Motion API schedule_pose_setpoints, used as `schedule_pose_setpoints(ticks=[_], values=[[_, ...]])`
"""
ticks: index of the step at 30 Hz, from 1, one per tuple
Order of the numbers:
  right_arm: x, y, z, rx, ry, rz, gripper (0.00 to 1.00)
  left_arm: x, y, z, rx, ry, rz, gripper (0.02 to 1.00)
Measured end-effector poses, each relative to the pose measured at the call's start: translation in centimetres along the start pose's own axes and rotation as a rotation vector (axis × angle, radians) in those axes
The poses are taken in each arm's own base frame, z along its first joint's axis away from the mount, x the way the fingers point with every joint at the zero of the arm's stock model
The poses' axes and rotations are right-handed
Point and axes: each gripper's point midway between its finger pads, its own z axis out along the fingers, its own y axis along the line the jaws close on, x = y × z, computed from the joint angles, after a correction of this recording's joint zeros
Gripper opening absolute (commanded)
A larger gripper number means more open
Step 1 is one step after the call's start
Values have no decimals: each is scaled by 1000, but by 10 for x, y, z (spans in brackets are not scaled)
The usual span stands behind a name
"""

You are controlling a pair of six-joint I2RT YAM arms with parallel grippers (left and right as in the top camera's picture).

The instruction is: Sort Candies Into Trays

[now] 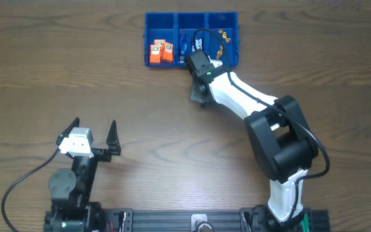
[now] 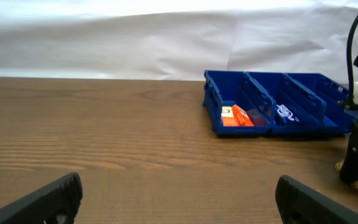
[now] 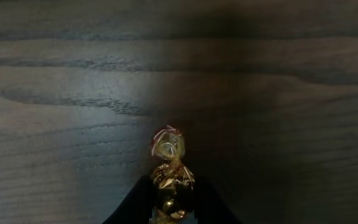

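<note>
A blue three-compartment tray (image 1: 148, 38) stands at the far middle of the table. Its left bin holds orange candies (image 1: 161, 51), its middle bin a blue-and-white candy (image 1: 198, 44), its right bin gold candies (image 1: 223, 32). My right gripper (image 3: 169, 202) is shut on a gold-wrapped candy (image 3: 168, 168), low over the wood just in front of the tray (image 2: 309, 127); from above the gripper (image 1: 201, 96) points down. Whether the candy touches the table I cannot tell. My left gripper (image 1: 95, 132) stands open and holds nothing at the near left, far from the tray.
Bare wooden tabletop (image 1: 76, 71) stretches between the left gripper and the tray. A white backdrop (image 2: 135, 43) rises behind the table's far edge. The right arm's black cable (image 1: 205, 35) loops over the tray.
</note>
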Motion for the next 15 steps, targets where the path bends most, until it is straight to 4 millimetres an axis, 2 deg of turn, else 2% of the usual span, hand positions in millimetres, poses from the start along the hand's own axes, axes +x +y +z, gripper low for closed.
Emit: schedule_pose_setpoints(ticks=[2, 3, 4, 6, 8, 9, 10, 12, 15], values=[[-14, -2, -21, 0, -65, -9, 145, 0, 0, 0, 0, 0, 0, 998], [-17, -3, -25, 1, -78, -9, 145, 0, 0, 0, 0, 0, 0, 996], [-50, -8, -79, -6, -240, -14, 148, 0, 0, 0, 0, 0, 0, 998], [-107, -8, -155, -42, -497, -3, 152, 0, 0, 0, 0, 0, 0, 996], [-144, -14, -188, -47, -646, 5, 152, 0, 0, 0, 0, 0, 0, 998], [-155, -23, -192, -24, -676, 6, 150, 0, 0, 0, 0, 0, 0, 998], [-161, -30, -185, 9, -682, -3, 150, 0, 0, 0, 0, 0, 0, 998], [-163, -35, -162, 48, -654, -24, 150, 0, 0, 0, 0, 0, 0, 998], [-160, -27, -120, 61, -596, -66, 150, 0, 0, 0, 0, 0, 0, 998]])
